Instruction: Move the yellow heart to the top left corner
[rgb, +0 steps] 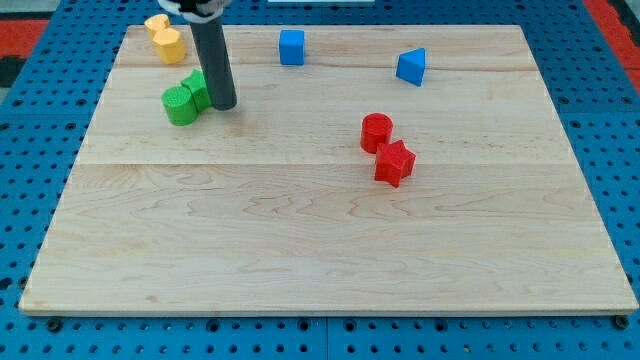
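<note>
Two yellow blocks sit near the board's top left corner: one (156, 24) at the very top, whose shape looks like a heart, and a second yellow block (168, 45) touching it just below. My tip (223, 103) rests on the board below and to the right of them, right beside two green blocks (187, 98) that touch each other, on their right side. The rod rises from the tip toward the view's top.
A blue cube (291, 47) sits at top centre and a blue triangular block (411, 67) at top right. A red cylinder (377, 131) and a red star-like block (394, 162) touch each other right of centre. The wooden board (320, 250) lies on a blue pegboard.
</note>
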